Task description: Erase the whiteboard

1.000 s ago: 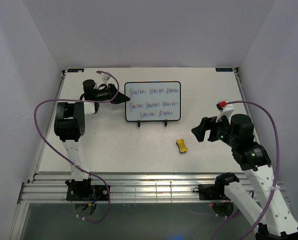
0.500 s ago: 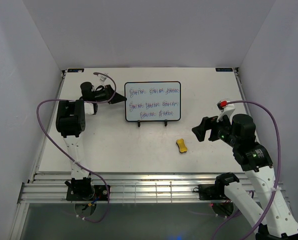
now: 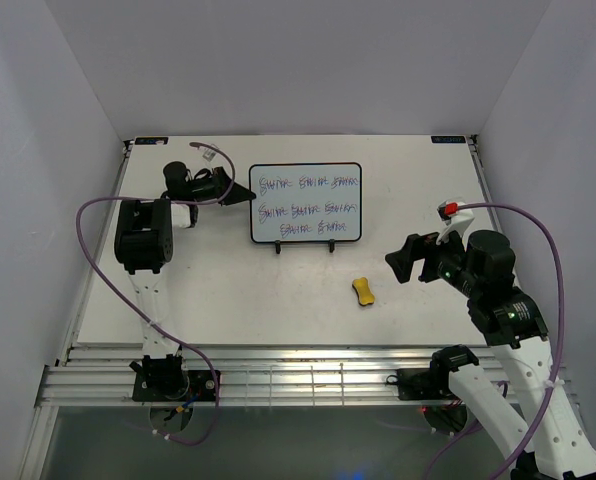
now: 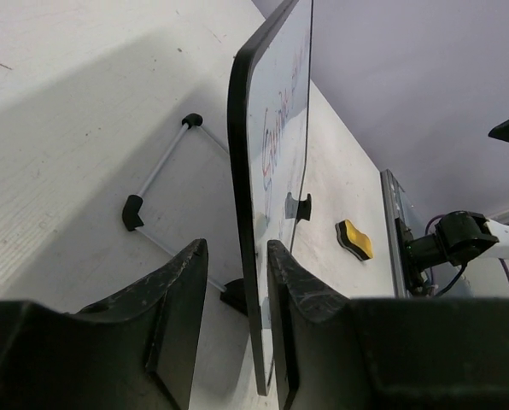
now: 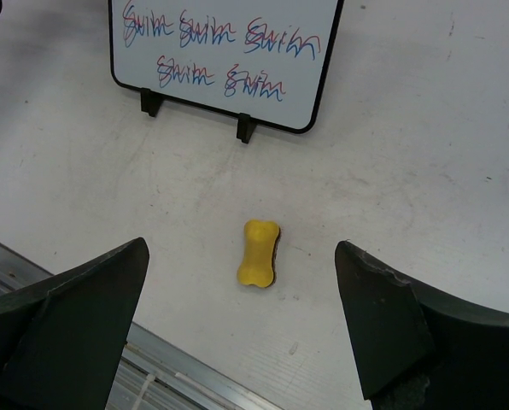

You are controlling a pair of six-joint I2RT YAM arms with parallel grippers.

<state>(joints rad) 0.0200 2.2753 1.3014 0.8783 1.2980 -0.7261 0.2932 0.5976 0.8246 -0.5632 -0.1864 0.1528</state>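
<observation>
The whiteboard [image 3: 305, 203] stands upright on a thin grey wire stand [image 4: 165, 162], with red and purple handwriting in three lines. It also shows in the right wrist view [image 5: 225, 51]. My left gripper [image 3: 244, 194] is open and straddles the board's left edge [image 4: 244, 213]. One finger is behind the board with a gap to it, the other is close against the front face. The yellow eraser [image 3: 363, 291] lies on the table in front of the board. My right gripper [image 3: 403, 262] is wide open and empty, hovering above the eraser [image 5: 259, 253].
The white table [image 3: 208, 290] is walled on three sides. A slotted metal rail [image 3: 298, 380] runs along the near edge by the arm bases. Purple cables loop beside both arms.
My left arm has shifted slightly, wrist and elbow adjusting, with its fingers staying at the board's left edge. My right arm has barely moved. Board and eraser have not moved.
</observation>
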